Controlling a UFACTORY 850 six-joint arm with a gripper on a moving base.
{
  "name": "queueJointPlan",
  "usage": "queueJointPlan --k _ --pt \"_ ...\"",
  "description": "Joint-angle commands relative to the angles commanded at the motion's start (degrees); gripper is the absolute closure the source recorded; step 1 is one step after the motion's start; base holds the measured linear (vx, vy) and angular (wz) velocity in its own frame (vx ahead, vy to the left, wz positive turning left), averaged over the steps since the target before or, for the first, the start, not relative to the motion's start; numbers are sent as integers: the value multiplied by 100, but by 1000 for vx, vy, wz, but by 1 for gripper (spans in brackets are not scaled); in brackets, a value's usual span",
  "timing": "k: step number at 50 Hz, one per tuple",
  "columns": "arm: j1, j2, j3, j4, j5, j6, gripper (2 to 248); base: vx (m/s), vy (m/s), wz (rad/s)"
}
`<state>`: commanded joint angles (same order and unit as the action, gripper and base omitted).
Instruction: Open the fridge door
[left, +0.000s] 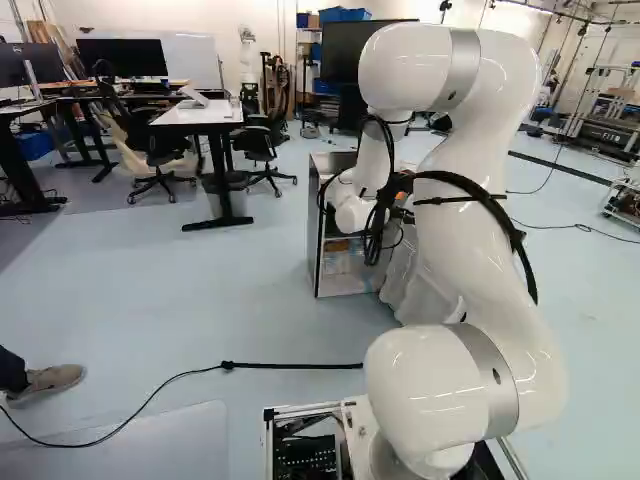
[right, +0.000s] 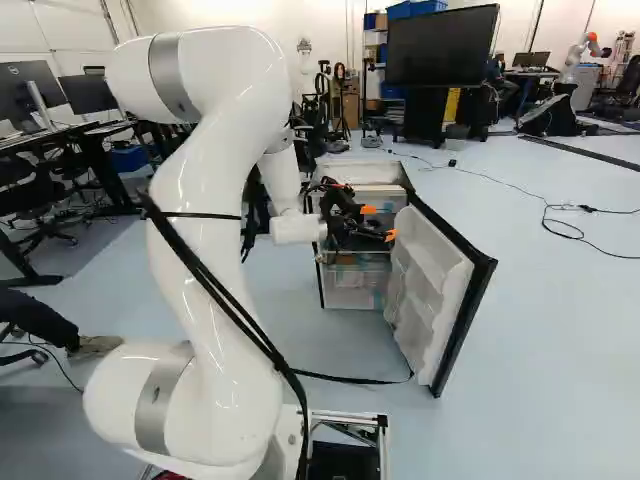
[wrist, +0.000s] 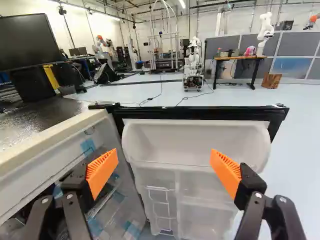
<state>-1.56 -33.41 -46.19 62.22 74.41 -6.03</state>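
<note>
- The white plastic fridge door with black edge (right: 435, 270) is standing wide open, right of the middle in the right base view, and its moulded inner shelves are showing.
- Beside it, the low metal-sided fridge (wrist: 40, 120) is showing clear drawers (right: 352, 288) inside.
- The black gripper with orange pads (right: 379, 222) is hanging near the fridge opening; its two fingers are standing widely apart and are holding nothing. In the wrist view, the door is lying ahead of and below them.
- The white jointed arm (right: 215, 200) is reaching forward, left of the middle in the right base view.
- A large black flat screen (right: 440, 45) is standing at the upper right of that view.
</note>
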Motion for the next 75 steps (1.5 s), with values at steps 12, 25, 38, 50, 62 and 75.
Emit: queueJointPlan --k 12,25,38,50,62,75 --pt "3 96 80 -121 -48 12 3 0 0 0" --pt "9 284 236 -357 -140 35 3 0 0 0" --pt "18 557 464 -701 -275 68 3 0 0 0" --pt "28 891 743 -1122 -440 109 3 0 0 0" --pt "41 1294 1079 -1630 -639 158 3 0 0 0" --pt "57 1813 1511 -2283 -896 221 3 0 0 0"
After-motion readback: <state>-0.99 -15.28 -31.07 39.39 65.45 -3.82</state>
